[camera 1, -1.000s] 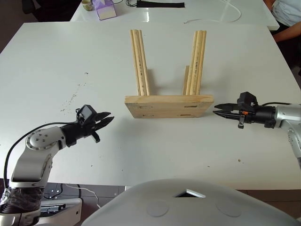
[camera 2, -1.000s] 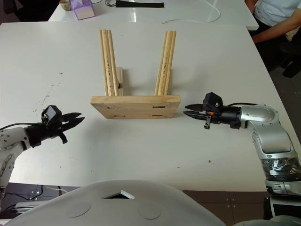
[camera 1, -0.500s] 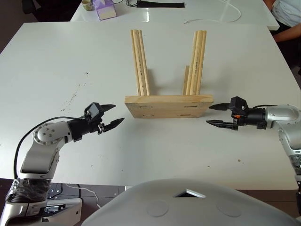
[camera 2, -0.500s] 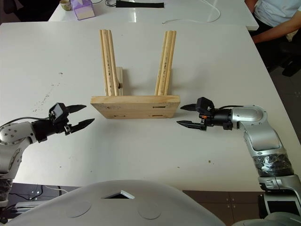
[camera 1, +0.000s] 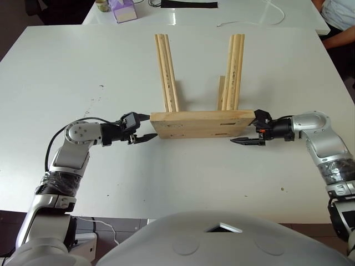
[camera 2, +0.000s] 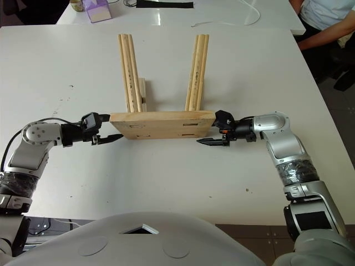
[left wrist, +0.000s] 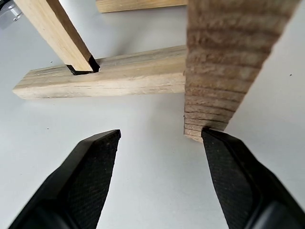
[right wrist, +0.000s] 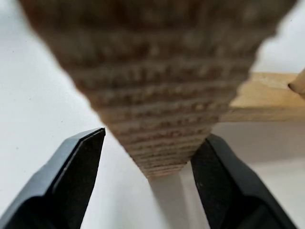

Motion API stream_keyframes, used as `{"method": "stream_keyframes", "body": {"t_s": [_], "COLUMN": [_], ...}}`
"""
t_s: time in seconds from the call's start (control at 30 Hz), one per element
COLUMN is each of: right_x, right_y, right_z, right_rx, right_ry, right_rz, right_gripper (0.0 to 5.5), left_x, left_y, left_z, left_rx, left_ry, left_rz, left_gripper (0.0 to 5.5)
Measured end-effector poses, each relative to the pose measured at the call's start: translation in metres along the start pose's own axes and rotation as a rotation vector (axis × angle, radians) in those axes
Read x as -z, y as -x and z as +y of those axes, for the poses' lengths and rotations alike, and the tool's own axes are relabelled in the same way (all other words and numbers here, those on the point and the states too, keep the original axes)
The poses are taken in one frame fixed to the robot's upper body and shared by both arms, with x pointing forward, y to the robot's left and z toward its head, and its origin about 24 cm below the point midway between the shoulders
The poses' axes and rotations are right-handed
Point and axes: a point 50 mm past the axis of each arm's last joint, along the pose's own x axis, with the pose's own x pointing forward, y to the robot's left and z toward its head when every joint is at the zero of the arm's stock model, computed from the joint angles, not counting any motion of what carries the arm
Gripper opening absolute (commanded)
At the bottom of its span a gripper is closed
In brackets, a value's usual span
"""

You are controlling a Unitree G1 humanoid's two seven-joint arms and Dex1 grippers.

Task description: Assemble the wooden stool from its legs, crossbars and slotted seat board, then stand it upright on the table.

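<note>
The wooden stool lies on its side on the white table. Its slotted seat board (camera 1: 199, 124) stands on edge nearest me, and two leg pairs (camera 1: 166, 72) (camera 1: 233, 72) point away. My left gripper (camera 1: 151, 126) is open at the board's left end. In the left wrist view, one of the fingers (left wrist: 228, 176) touches the board's corner (left wrist: 233, 62). My right gripper (camera 2: 209, 128) is open astride the right end. There the board's end grain (right wrist: 157, 71) sits between the fingers (right wrist: 76, 167).
A tissue box (camera 1: 123, 10), a cup (camera 1: 102, 5), a black strip (camera 1: 188, 5) and a white cable (camera 1: 260, 19) lie on the far table. A person's arm (camera 2: 327, 33) rests at the far right. Bare tabletop (camera 1: 183, 177) stretches toward the near edge.
Both grippers have moved inward from the sides to the ends of the seat board, and their fingers have spread wider. The stool has shifted slightly to the right.
</note>
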Motion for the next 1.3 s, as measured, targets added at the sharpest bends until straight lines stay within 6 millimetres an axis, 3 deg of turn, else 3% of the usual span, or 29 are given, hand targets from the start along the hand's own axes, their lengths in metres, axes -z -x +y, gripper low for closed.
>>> {"method": "stream_keyframes", "body": {"t_s": [0.13, 0.67, 1.0, 1.3], "right_x": [-0.002, 0.004, 0.004, 0.004], "right_y": [0.001, -0.001, -0.006, -0.009], "right_z": [-0.01, -0.01, -0.009, -0.008], "right_rx": [-0.007, -0.018, -0.026, -0.044], "right_ry": [0.024, 0.032, 0.029, 0.032], "right_rz": [0.012, 0.017, 0.003, -0.008], "right_gripper": [3.06, 3.06, 1.55, 1.39], "left_x": [0.0, -0.003, -0.007, -0.002], "left_y": [0.0, 0.007, -0.013, -0.016], "left_z": [-0.002, -0.021, -0.013, -0.014], "left_rx": [0.05, 0.167, 0.133, 0.124], "left_ry": [-0.001, -0.035, -0.045, -0.032], "left_rz": [-0.003, 0.0, -0.046, -0.061], "left_gripper": [3.17, 3.17, 3.2, 1.85]}}
